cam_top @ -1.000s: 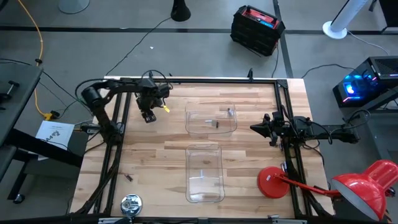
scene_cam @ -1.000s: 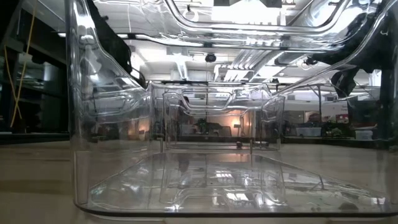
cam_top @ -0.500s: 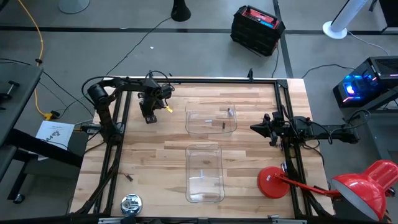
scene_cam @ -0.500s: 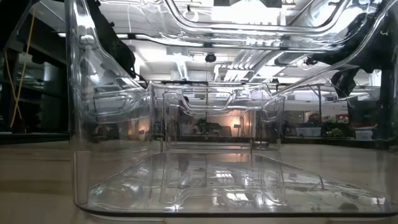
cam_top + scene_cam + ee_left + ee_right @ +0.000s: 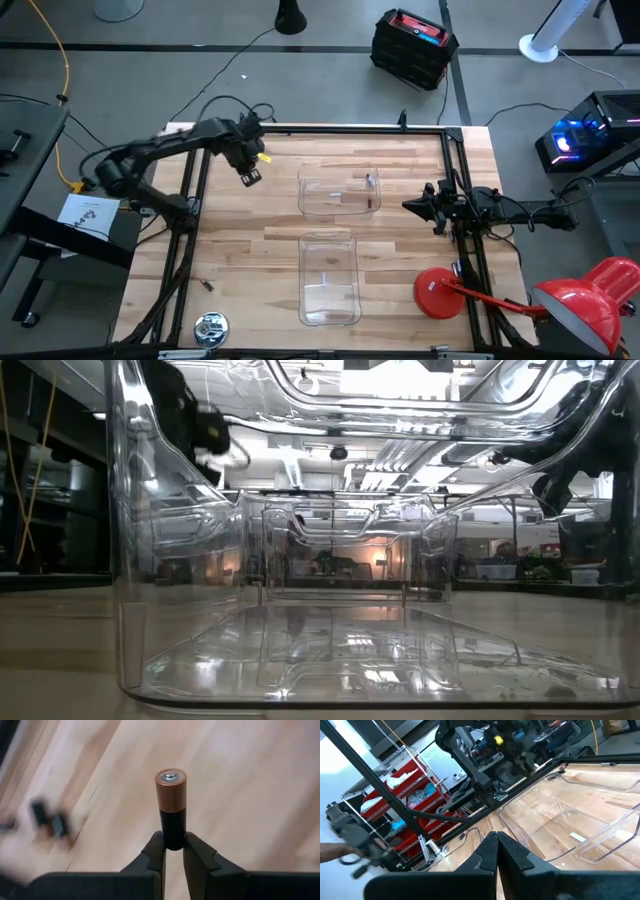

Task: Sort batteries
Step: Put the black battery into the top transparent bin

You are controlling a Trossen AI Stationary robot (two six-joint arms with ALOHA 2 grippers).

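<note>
Left pincer (image 5: pixel 173 851) now clenched on a copper-topped battery (image 5: pixel 171 805) and lifted off the worktop (image 5: pixel 250 260), swung toward the far clear bin (image 5: pixel 340 193), ready for dropping; right pincer (image 5: pixel 497 851) closed, parked aside.

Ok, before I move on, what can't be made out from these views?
- Battery in the left hand: size marking not visible, left wrist view; too small to see in the high view.
- Contents of the far bin: tiny specks, high view; glare hides them in the low view.
- Dark bits on the table: blurred, left wrist view.
</note>
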